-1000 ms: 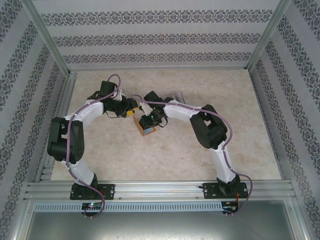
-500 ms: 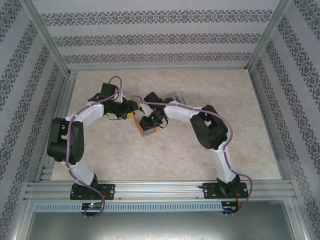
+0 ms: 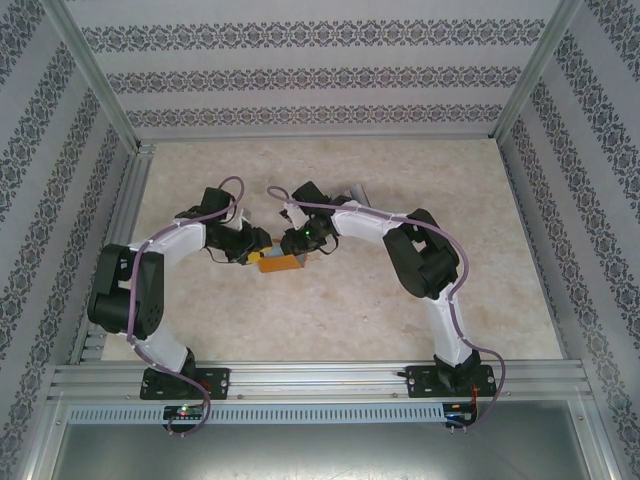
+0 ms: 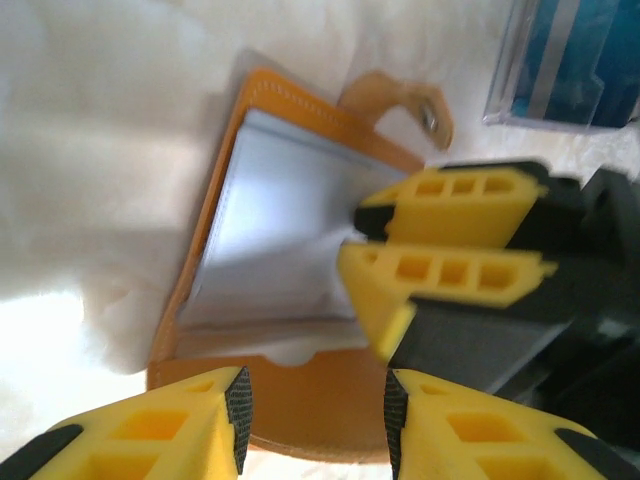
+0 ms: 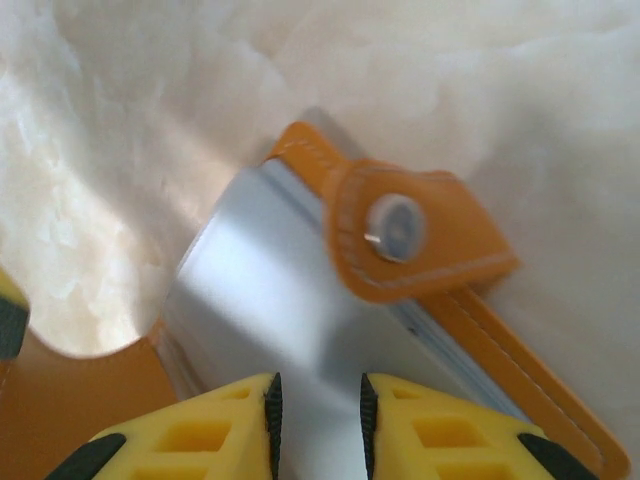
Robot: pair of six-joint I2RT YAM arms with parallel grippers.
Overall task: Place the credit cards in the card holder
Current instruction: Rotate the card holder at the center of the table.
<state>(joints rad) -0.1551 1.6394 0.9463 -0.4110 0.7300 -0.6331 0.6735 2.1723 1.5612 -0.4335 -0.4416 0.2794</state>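
My right gripper (image 5: 317, 415) was low at the card holder (image 5: 430, 265), jaws part open; my left gripper (image 4: 312, 418), jaws apart, came down toward that holder.

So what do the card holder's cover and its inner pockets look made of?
The card holder cover: orange-tan leather or leatherette, matte, with pale stitching along the edges. Strap snap: likely metal, shiny. Inner pockets: thin soft plastic, bluish-clear, glossy and bowed.
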